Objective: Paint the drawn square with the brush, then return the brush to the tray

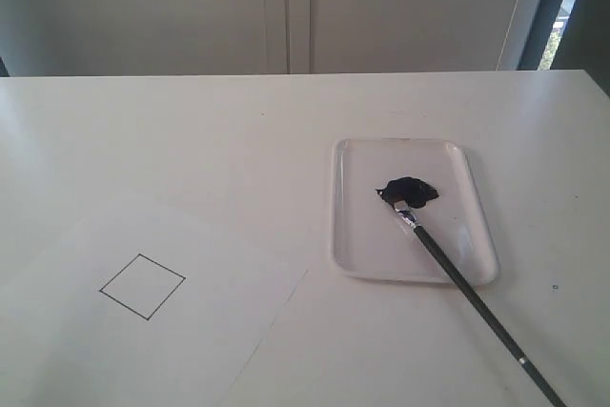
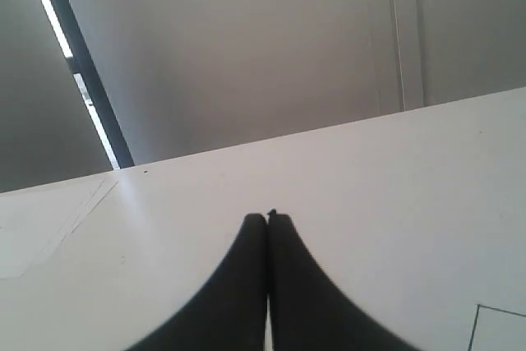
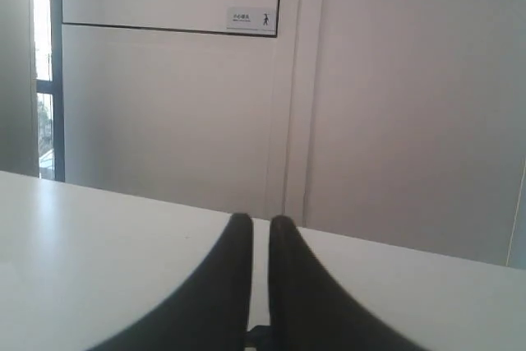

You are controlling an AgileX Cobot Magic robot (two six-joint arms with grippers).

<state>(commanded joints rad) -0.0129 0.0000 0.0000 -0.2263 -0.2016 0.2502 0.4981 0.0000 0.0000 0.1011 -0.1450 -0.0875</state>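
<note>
Finding the brush in the tray and the square unpainted

On the left of the exterior view we see a sheet of white paper (image 1: pixel 205 326) lying flat on the white tabletop (image 1: pixel 191 131), turned at an angle. The drawn square (image 1: pixel 142 285) sits on it as thin black lines with clean white inside, well apart from everything else.

Moving right, we come to the tray (image 1: pixel 341 235), which stands just beyond the paper's far corner without touching it. A dark paint blob (image 1: pixel 414 190) lies toward the middle of the tray. The brush (image 1: pixel 457 278) has its bristles in that blob. Its ferrule and black handle slant across the tray's near rim and out over the tabletop, running off the lower right edge of the view. Nothing has hold of the brush.

We see neither arm in the exterior view. In the left wrist view the left gripper (image 2: pixel 268 218) has its two black fingers pressed together, holding nothing, well above the tabletop. In the right wrist view the right gripper (image 3: pixel 260 219) is all but closed, with only a thin slit between its fingers, and it too is empty.
</note>
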